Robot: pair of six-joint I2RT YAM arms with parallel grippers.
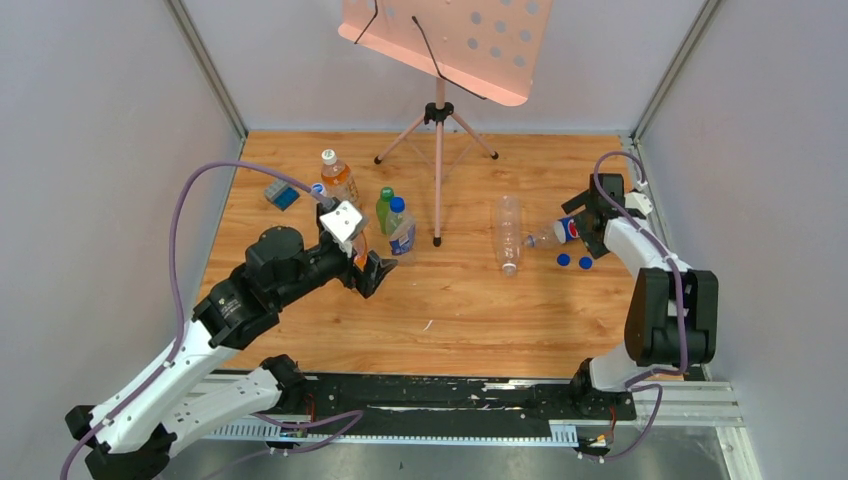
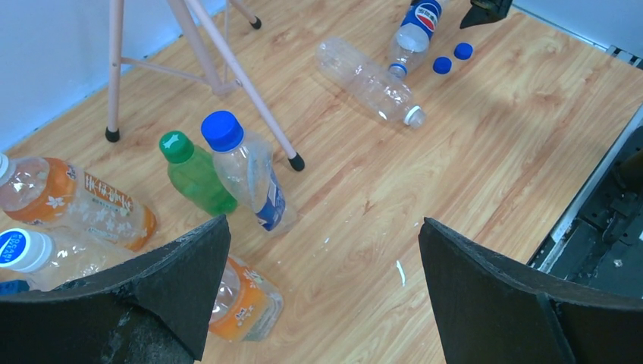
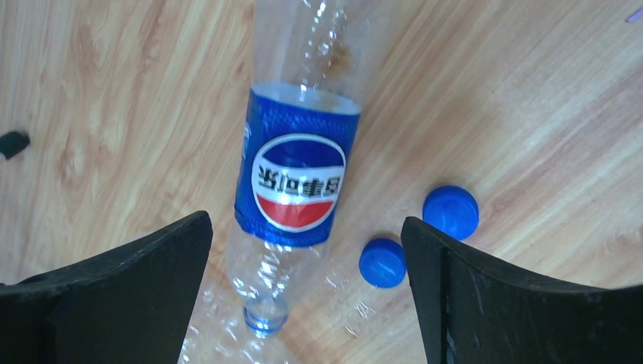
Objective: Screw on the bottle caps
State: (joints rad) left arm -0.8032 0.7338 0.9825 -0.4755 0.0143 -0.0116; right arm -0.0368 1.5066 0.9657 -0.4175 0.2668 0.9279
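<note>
**Overhead and wrist views of the wooden table [image 1: 450, 330].** The left gripper [image 2: 322, 227] hangs with its jaws spread wide and nothing between them. It is above a cluster of capped bottles at the left: a green bottle [image 2: 196, 180], a blue-capped bottle [image 2: 246, 178] leaning against it, and orange drink bottles [image 2: 79, 203]. One orange bottle lies partly under the left finger [image 2: 152, 303]; whether they touch cannot be judged.

The right gripper [image 3: 305, 221] is likewise wide open and empty, held over a Pepsi bottle [image 3: 297, 178] that lies on its side with its neck [image 3: 265, 318] uncapped. Two loose blue caps [image 3: 450, 212] rest on the table just beside that bottle, near the right finger [image 3: 515, 303]. They are close together but apparently not touching.

A long clear bottle [image 1: 508, 232] with a white neck ring and no cap [image 2: 414, 116] lies next to the Pepsi bottle's neck. A blue-grey block [image 1: 281, 195] sits at far left, and a pink music stand [image 1: 440, 40] stands at the rear centre.
</note>
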